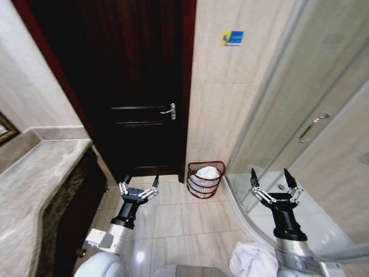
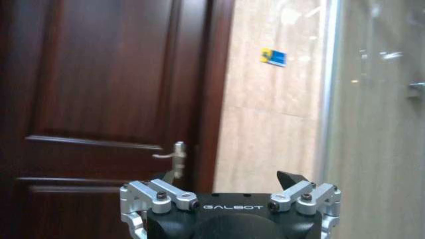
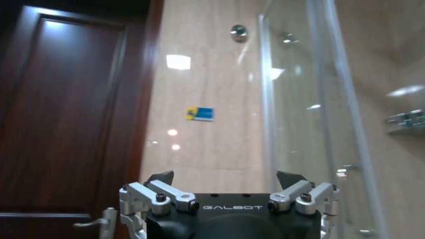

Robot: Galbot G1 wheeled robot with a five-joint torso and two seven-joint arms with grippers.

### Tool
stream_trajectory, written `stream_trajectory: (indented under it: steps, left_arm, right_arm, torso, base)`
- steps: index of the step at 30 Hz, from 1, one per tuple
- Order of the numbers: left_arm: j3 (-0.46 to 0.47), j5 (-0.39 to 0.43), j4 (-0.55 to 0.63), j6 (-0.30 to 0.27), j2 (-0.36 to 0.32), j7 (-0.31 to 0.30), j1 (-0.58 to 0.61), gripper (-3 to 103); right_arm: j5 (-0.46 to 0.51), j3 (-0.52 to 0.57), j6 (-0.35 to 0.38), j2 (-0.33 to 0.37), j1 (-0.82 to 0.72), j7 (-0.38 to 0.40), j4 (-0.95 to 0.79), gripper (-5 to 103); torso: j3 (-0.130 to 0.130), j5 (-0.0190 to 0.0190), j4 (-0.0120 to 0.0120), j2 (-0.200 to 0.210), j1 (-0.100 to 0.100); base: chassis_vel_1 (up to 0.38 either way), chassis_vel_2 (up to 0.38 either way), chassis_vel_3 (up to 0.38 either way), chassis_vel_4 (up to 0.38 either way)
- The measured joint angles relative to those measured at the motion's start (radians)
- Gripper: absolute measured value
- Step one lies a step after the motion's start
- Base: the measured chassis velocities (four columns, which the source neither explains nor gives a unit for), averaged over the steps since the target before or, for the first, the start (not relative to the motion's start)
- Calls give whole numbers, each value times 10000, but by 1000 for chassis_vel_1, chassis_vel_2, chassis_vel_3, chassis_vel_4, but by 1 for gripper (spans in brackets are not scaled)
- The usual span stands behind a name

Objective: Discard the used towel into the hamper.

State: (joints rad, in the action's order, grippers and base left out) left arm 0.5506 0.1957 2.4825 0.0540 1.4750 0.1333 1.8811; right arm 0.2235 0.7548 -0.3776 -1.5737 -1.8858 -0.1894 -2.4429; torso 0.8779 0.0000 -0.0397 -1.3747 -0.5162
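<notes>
head view alone shows hamper [image 1: 205, 180] holding a towel [image 1: 207, 172].

right pincer [image 3: 226, 180] held open, empty | dark door [image 3: 66, 124] and blue sign [image 3: 200, 114] faced | glass shower panel [image 3: 319, 124] alongside

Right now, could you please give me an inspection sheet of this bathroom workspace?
Surface: beige tiled floor, bare between door and basket.
Job's things: hamper against the wall, white towel inside; another white cloth beside the right arm's base.
Clutter: nothing seen.
Grippers: left gripper open, empty, raised; right gripper open, empty, raised.
Cables: nothing seen.
Surroundings: dark wooden door, stone counter, glass shower enclosure, blue-yellow wall sticker.
</notes>
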Motion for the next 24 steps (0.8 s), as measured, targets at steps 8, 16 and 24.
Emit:
stream_trajectory:
  steps: [8, 16, 24]
  left_arm:
    - [0, 0, 0, 0, 0, 0, 0, 100]
    - [0, 0, 0, 0, -1, 0, 0, 100]
    - [0, 0, 0, 0, 0, 0, 0, 100]
  right_arm:
    - [5, 2, -18, -16, -12, -6, -4, 100]
    - [20, 35, -21, -18, -10, -8, -4, 100]
    - [96, 137, -52, -10, -17, -9, 5, 100]
  torso:
    - [0, 1, -3, 0, 0]
    - [0, -1, 1, 0, 0]
    - [0, -1, 0, 0, 1]
  base:
    - [-133, -129, -125, -118]
    - [-130, -125, -129, -121]
    - [-126, -127, -120, -115]
